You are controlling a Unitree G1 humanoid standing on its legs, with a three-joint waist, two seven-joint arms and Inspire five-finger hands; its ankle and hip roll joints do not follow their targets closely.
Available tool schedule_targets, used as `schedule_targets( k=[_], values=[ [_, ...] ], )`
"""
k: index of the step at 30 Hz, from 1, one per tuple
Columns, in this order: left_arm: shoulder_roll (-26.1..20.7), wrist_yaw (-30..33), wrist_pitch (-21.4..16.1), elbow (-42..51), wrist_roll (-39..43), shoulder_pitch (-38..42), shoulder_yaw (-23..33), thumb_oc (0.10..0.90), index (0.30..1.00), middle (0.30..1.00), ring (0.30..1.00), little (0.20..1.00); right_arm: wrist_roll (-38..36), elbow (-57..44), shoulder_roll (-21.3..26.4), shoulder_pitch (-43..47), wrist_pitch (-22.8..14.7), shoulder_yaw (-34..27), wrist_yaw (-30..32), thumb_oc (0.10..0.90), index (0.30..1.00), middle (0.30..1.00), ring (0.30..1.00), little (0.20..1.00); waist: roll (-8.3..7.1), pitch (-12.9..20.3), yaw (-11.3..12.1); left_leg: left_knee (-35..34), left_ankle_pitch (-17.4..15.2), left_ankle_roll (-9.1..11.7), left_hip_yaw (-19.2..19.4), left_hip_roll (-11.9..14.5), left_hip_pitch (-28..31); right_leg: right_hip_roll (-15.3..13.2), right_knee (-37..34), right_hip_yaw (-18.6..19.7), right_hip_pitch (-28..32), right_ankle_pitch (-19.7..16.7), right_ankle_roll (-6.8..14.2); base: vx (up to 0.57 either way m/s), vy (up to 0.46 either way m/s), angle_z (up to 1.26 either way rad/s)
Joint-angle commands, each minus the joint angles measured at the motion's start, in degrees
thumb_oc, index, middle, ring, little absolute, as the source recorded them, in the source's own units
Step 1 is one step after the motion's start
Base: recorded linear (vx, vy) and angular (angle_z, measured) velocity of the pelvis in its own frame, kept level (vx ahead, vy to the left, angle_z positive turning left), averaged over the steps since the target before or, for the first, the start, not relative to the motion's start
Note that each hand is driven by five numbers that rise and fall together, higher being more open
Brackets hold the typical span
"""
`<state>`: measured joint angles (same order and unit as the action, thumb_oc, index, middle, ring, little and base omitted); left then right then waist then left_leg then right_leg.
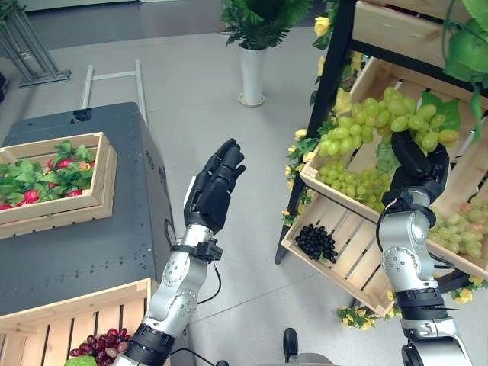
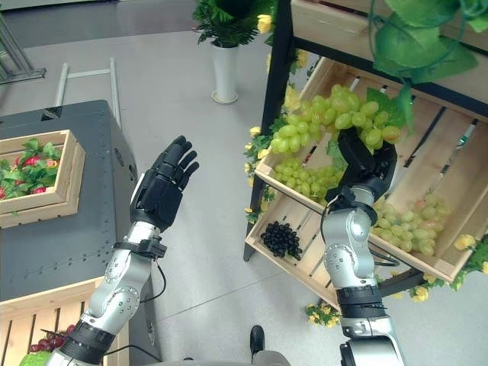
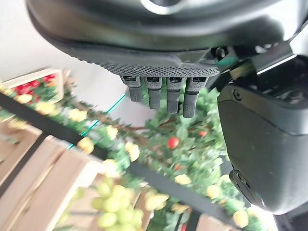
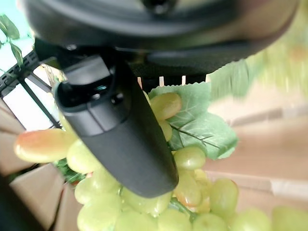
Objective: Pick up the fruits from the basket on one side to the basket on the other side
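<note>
Grey floor runs across the whole scene, with a white vase of greenery (image 1: 252,72) standing at the back. To the robot's right rises a dark-framed wooden shelf (image 1: 335,84), and its tilted slatted crates hold the fruit: several bunches of green grapes and one small dark bunch (image 1: 316,242) in the lower one. To the left sits a dark grey cabinet (image 1: 84,244) carrying a leafy crate of red fruit (image 1: 53,179), and nearer the robot lies a crate (image 1: 46,328) with a purple bunch (image 1: 99,345) in its corner.

Largest of the fruit is the top green grape bunch (image 1: 385,118), held above the upper shelf crate with a leaf beside it. The right hand (image 1: 415,164) holds this bunch; in its wrist view the thumb (image 4: 125,139) lies pressed over the grapes (image 4: 190,158), and the fingers are closed on the cluster. The left hand (image 1: 216,187) hangs in mid-air between cabinet and shelf, fingers straight and spread, holding nothing.

Such a bunch is probably fairly light yet floppy, with smooth round grapes that slip apart under a squeeze. A loose cupping hold around the thick upper mass, near the stem, looks safer than pinching single grapes.
</note>
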<state>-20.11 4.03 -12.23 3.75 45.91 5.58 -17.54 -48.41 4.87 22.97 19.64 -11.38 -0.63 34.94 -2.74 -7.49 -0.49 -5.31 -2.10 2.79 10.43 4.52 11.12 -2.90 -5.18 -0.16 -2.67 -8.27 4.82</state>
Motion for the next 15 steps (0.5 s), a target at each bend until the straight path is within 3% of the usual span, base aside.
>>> schedule_targets(
  k=[1,6,7,8,9,10,11,12,15],
  values=[
    [-1.5,-3.6,-4.7,-0.6,0.9,8.0,-3.0,0.800,0.900,0.900,0.900,0.900,7.8,0.8,7.3,8.3,-2.6,-3.6,-0.4,0.400,0.300,0.300,0.300,0.300,0.20,7.4,-1.0,0.3,0.2,1.4,-0.7,3.2,-4.9,-4.7,0.2,-1.7,4.4,4.5,3.1,0.00,-0.018,-0.06],
    [-1.8,-3.8,-4.6,-0.1,1.6,8.5,-4.2,0.800,0.900,0.900,0.900,0.900,10.5,6.0,10.0,9.2,-0.6,-4.1,3.3,0.400,0.300,0.300,0.300,0.300,0.24,7.1,-1.6,0.3,0.0,1.6,-0.1,3.7,-4.6,-4.5,0.2,-1.1,4.1,4.3,3.1,0.00,-0.016,-0.15],
    [-1.9,-4.1,-4.5,-0.3,2.0,9.0,-4.6,0.800,0.900,0.900,0.900,0.900,13.8,9.4,11.6,9.3,3.8,-4.3,3.3,0.400,0.300,0.300,0.300,0.300,0.21,7.0,-1.9,0.3,-0.1,1.7,0.0,3.7,-4.6,-4.4,0.2,-0.8,4.0,4.2,3.2,0.00,0.000,0.00],
    [-1.9,-4.1,-4.5,-0.4,2.0,9.0,-4.6,0.800,0.900,0.900,0.900,0.900,13.7,9.4,11.6,9.3,3.8,-4.3,3.3,0.400,0.300,0.300,0.300,0.300,0.23,6.9,-1.8,0.3,-0.1,1.7,0.0,3.7,-4.6,-4.4,0.2,-0.8,4.0,4.2,3.2,0.00,0.000,0.00],
    [-1.9,-4.1,-4.3,-0.2,2.1,9.4,-4.8,0.800,0.900,0.900,0.900,0.900,16.4,12.0,12.9,9.2,8.4,-3.8,1.3,0.400,0.300,0.300,0.300,0.300,0.18,6.9,-2.0,0.3,-0.1,1.8,0.1,3.8,-4.6,-4.4,0.2,-0.7,3.8,4.1,3.2,0.00,0.000,0.00],
    [-1.9,-3.6,-3.8,0.3,2.0,9.7,-5.0,0.800,0.900,0.900,0.900,0.900,18.7,14.1,14.4,9.3,11.6,-2.7,-0.4,0.449,0.373,0.373,0.373,0.373,0.09,6.8,-2.2,0.3,0.0,1.8,0.2,3.8,-4.7,-4.4,0.2,-0.5,3.6,4.0,3.2,0.00,0.000,0.00],
    [-2.1,-3.4,-3.8,0.6,2.1,9.8,-5.1,0.800,0.900,0.900,0.900,0.900,20.3,15.4,15.8,9.1,13.9,-1.6,-2.5,0.718,0.778,0.778,0.778,0.778,-0.01,6.8,-2.3,0.3,0.0,1.8,0.2,3.9,-4.7,-4.3,0.2,-0.4,3.4,3.9,3.2,0.00,0.000,0.00],
    [-2.1,-3.2,-3.8,0.7,2.0,9.7,-5.2,0.800,0.900,0.900,0.900,0.900,22.7,16.5,17.3,8.8,16.8,-0.4,-5.6,0.800,0.900,0.900,0.900,0.900,-0.05,6.7,-2.6,0.3,-0.3,1.9,0.3,3.9,-4.5,-4.3,0.2,-0.5,3.6,4.2,3.4,0.00,0.000,0.00],
    [-2.5,-3.0,-3.3,1.3,1.6,9.7,-4.6,0.800,0.900,0.900,0.900,0.900,27.4,19.0,23.1,7.8,22.3,3.4,-13.9,0.800,0.900,0.900,0.900,0.900,-0.71,6.5,-3.3,0.3,-0.1,2.0,0.9,4.3,-4.4,-4.1,0.2,0.0,3.2,3.9,3.3,-0.01,-0.023,-0.01]
  ],
)
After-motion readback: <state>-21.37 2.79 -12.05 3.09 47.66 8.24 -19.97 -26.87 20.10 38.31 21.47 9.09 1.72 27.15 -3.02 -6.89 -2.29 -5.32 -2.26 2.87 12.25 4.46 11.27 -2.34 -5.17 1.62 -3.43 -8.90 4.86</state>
